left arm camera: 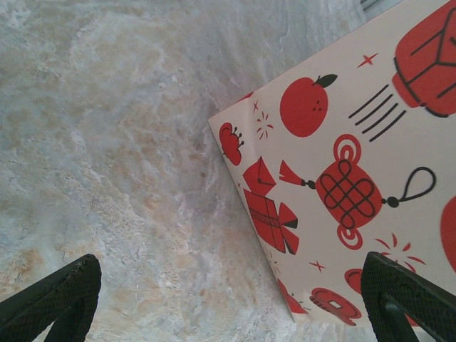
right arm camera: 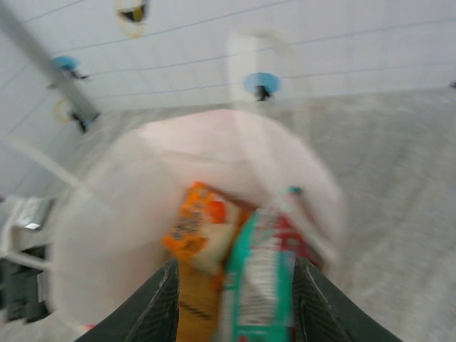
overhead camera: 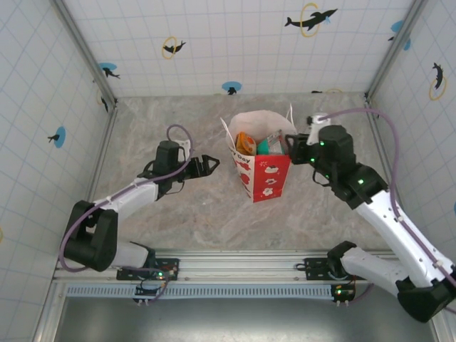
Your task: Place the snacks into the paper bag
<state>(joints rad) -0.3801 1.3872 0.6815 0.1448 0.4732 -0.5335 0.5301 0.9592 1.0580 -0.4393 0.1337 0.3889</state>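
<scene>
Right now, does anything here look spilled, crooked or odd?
Nothing stands out. The paper bag stands upright and looks undamaged, with an orange packet and a teal packet sitting in its open mouth. The right wrist picture is blurred, so finer detail there is unclear.

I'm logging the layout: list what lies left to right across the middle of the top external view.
left gripper → paper bag, holding the orange packet, then the teal packet → right gripper at the bag's right rim
</scene>
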